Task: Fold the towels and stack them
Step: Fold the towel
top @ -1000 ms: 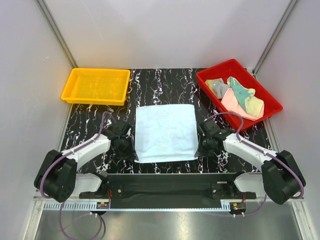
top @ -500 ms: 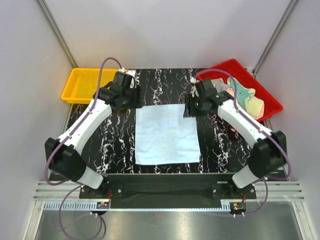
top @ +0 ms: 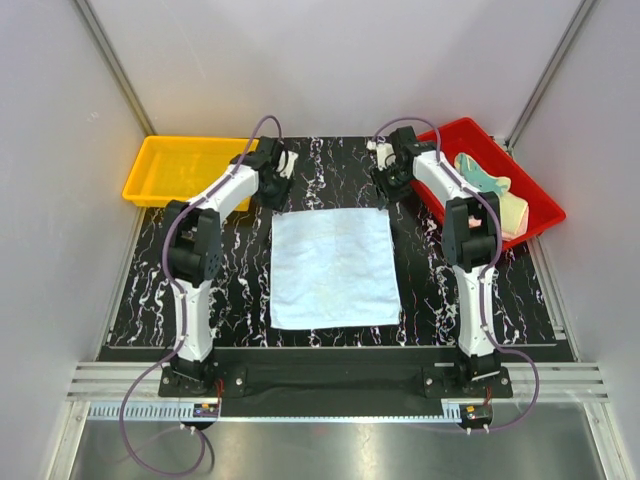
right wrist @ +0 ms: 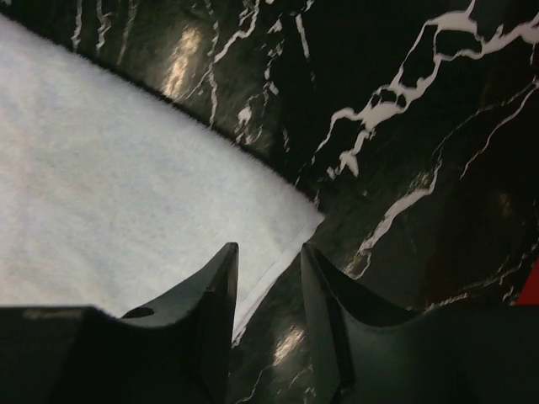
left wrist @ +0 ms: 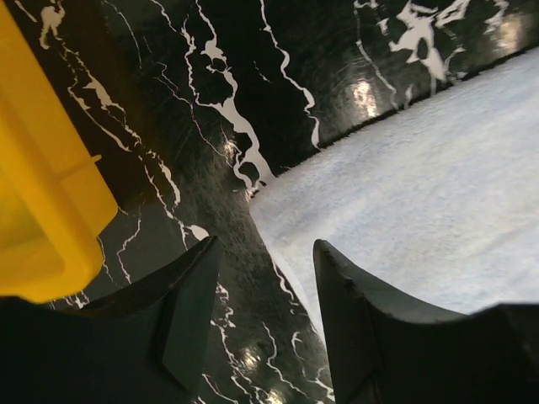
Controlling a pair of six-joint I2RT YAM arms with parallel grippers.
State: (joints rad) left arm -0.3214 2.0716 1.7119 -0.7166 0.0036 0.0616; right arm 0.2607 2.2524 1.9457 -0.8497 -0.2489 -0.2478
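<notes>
At table (top: 240,300) centre: light blue towel (top: 334,268) flat, squarish, table-aligned.

Both my arms look alike. The left arm (top: 192,250) and right arm (top: 468,235) wear white shells over the links, with bulky black housings at the joints and black bases (top: 195,375). A thin purple cable (top: 262,120) runs along each arm and bows out in a loop just behind the fingers. On the wrist cameras the fingers (left wrist: 189,311) are matte black, broad at the root and tapering to blunt tips, with flat inner faces.
</notes>
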